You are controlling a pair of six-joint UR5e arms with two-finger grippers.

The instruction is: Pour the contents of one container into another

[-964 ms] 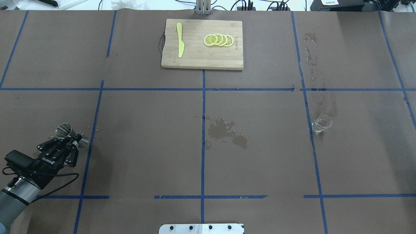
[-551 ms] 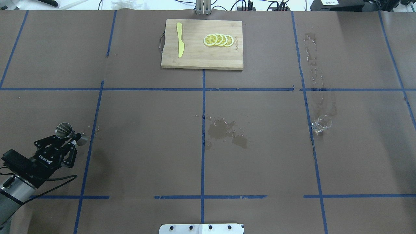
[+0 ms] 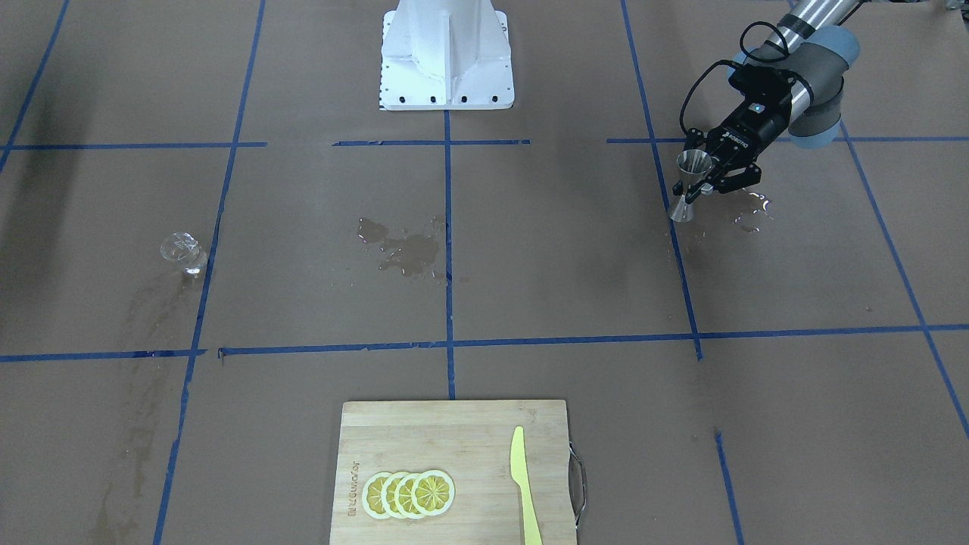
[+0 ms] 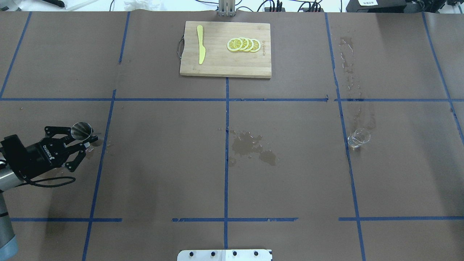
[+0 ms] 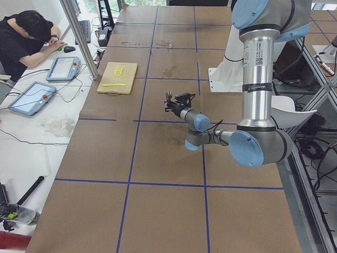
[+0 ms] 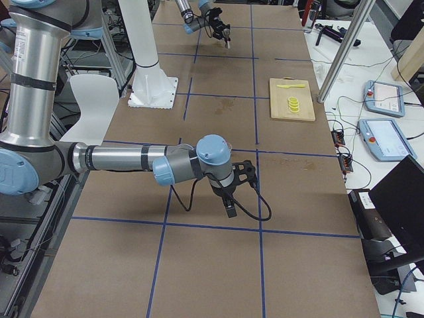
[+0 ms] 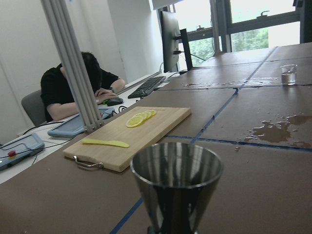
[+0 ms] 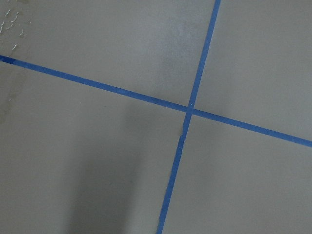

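Note:
The steel jigger (image 4: 82, 131) is held up over the table's left side, its open cone filling the bottom of the left wrist view (image 7: 176, 175). My left gripper (image 4: 88, 139) is shut on its narrow waist; from the front the jigger (image 3: 693, 168) sits just left of the fingers. The clear glass cup (image 4: 359, 138) stands alone far to the right, small in the front view (image 3: 182, 251) and distant in the left wrist view (image 7: 288, 74). My right gripper (image 6: 229, 201) shows only in the exterior right view, over the table, open and empty.
A wooden cutting board (image 4: 217, 65) at the far centre carries lemon slices (image 4: 243, 44) and a yellow knife (image 4: 200, 43). Wet patches lie mid-table (image 4: 252, 146) and behind the cup (image 4: 349, 69). The robot base (image 3: 447, 53) sits at the near edge. A person (image 5: 23, 45) sits beyond the far edge.
My left gripper has swung away from the robot and turned, carrying the jigger with it. The jigger's open cone now sits farther up the table. The cup has not moved.

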